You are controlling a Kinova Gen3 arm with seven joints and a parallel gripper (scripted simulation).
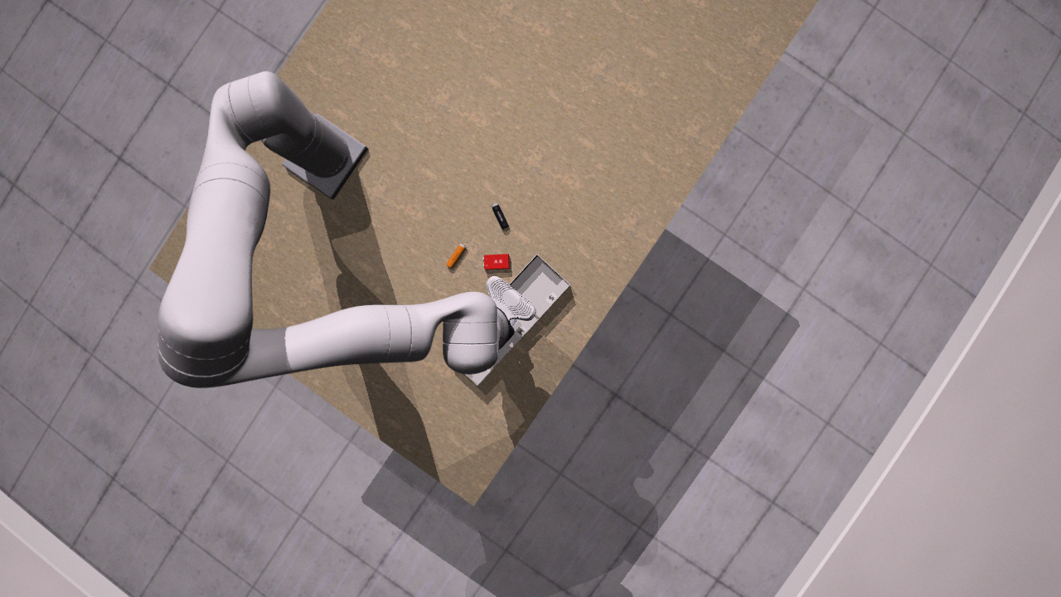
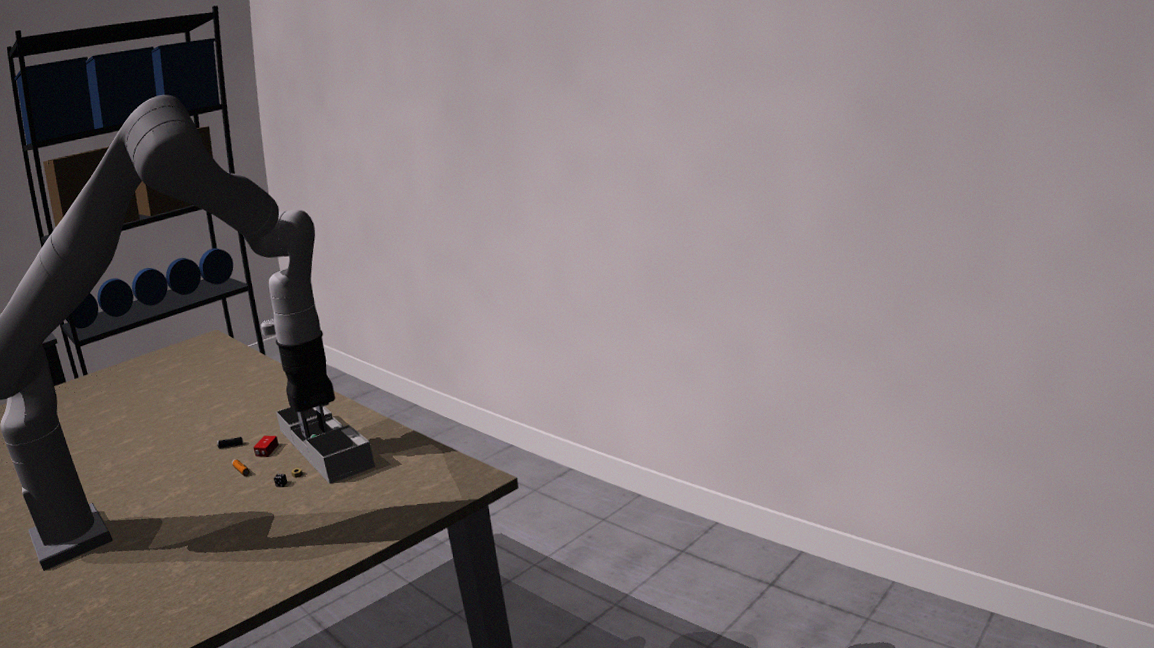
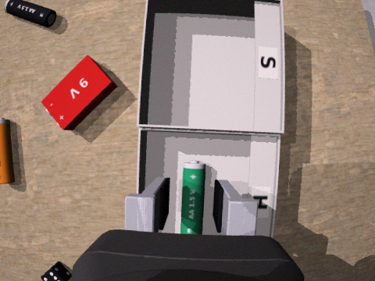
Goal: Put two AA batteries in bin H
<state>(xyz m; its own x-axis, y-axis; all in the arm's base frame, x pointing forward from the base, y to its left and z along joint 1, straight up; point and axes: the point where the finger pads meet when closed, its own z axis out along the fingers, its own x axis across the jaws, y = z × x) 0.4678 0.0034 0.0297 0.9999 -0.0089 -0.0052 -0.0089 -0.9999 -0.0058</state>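
My tool [image 3: 192, 206] hangs over the bin marked H [image 3: 262, 158], at the bottom centre of the wrist view, its fingers spread clear of the green AA battery [image 3: 192, 198] that lies between them on the bin floor; I hold nothing. That looks like one battery delivered. A second is left to fetch: the black AA battery [image 3: 30, 11] in the upper left, or the orange one [image 3: 5, 151] at the left edge, both on the tabletop [image 3: 78, 172]. The red 9V block [image 3: 78, 90] must stay where it lies.
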